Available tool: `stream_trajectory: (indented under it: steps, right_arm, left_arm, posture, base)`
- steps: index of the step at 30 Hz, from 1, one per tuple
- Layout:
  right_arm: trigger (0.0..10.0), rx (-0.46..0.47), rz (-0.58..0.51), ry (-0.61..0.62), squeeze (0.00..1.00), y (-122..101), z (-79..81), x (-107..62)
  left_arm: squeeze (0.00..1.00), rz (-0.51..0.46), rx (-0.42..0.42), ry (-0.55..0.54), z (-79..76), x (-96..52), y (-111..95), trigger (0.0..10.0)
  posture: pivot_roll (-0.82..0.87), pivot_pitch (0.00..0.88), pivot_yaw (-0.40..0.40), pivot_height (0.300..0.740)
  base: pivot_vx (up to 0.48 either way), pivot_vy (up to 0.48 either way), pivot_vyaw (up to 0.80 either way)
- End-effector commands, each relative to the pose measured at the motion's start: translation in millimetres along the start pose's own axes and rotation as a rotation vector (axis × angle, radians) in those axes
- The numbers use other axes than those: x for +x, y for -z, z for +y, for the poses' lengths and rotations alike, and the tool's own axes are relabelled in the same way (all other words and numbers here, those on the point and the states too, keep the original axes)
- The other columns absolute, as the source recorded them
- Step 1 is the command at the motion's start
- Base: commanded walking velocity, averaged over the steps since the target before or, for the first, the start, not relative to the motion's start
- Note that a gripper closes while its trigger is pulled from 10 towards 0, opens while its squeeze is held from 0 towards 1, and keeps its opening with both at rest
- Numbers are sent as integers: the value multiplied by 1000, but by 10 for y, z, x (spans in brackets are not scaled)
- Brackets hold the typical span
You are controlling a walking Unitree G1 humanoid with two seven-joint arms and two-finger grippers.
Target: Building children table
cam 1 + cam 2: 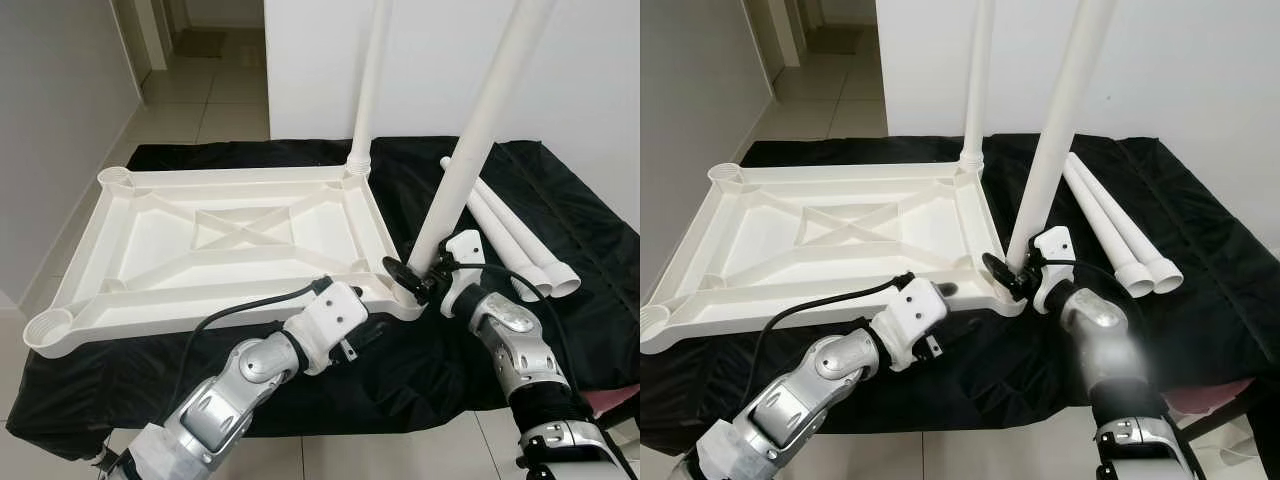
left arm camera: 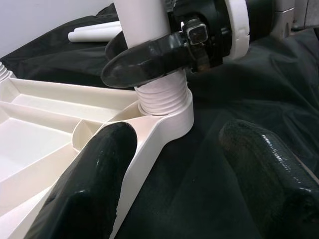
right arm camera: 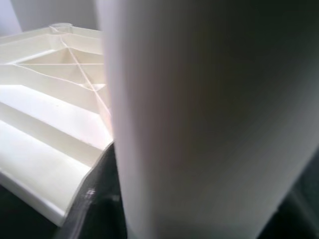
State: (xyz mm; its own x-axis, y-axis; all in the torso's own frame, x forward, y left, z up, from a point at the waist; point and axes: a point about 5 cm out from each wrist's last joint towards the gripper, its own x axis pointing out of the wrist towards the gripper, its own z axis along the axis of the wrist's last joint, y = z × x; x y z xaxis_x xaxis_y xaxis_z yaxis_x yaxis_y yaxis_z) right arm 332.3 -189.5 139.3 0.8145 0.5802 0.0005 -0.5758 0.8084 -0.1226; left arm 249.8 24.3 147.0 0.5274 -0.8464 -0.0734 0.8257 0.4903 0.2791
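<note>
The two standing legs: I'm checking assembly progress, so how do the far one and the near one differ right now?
The far leg stands nearly straight in its corner socket with nothing touching it. The near leg leans to the right, and the right gripper is shut around it just above its socket, where threads show. Both are white tubes set in right-side corners of the upturned tabletop.

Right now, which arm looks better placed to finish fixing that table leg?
Probably the right: its end effector grips the leg at the socket. The left end effector sits open beside it.
</note>
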Motion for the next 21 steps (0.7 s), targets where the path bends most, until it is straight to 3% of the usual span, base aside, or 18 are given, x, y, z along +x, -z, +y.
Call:
stream_trajectory:
  steps: [1, 8, 9, 10, 13, 21]
  right_arm:
    - [0, -13, 11, 0, 0, -9, -61, -26]
    - [0, 30, 32, -8, 0, 58, -73, -82]
    - [2471, 37, 30, -7, 0, 58, -62, -82]
    - [10000, 45, 24, -3, 0, 58, -55, -81]
    - [10000, 119, -12, 16, 0, 26, -4, -45]
    - [10000, 142, -35, 107, 0, -37, 102, 13]
  left_arm:
    - [0, 28, 3, 10, -9, -7, 45, 10000]
    - [0, 30, 5, 18, -28, 3, 46, 10000]
    - [0, 30, 5, 19, -29, 5, 44, 10000]
    - [0, 30, 5, 22, -33, 7, 42, 10000]
    - [0, 29, 4, 30, -32, 8, 41, 10000]
    - [0, 29, -2, 11, -12, 2, 46, 10000]
  posture:
    - [-17, 0, 3, 740]
    - [-25, 0, 3, 740]
    - [-25, 0, 3, 740]
    - [-27, 0, -1, 740]
    - [-27, 0, -2, 740]
    - [-24, 0, -13, 740]
  base:
    - [0, 0, 0]
    - [0, 0, 0]
    - [0, 0, 0]
    - [0, 0, 0]
    - [0, 0, 0]
    - [0, 0, 0]
